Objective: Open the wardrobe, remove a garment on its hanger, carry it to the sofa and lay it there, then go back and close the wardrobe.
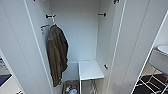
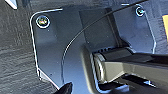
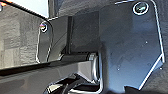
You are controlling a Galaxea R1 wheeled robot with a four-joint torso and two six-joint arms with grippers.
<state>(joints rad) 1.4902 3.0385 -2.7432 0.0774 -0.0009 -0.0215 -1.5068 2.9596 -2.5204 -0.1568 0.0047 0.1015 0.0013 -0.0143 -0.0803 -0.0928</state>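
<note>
The wardrobe stands right in front of me in the head view, white inside, with both doors swung wide: the left door and the right door. A dark olive-green jacket hangs at the left of the interior, which is not the garment of the task. A small orange mark shows inside the wardrobe by its left wall, beside the jacket's top.
A white shelf sits low on the right inside the cabinet. A basket with small items stands on its floor. Past the right door is a white chair on a dark patterned rug.
</note>
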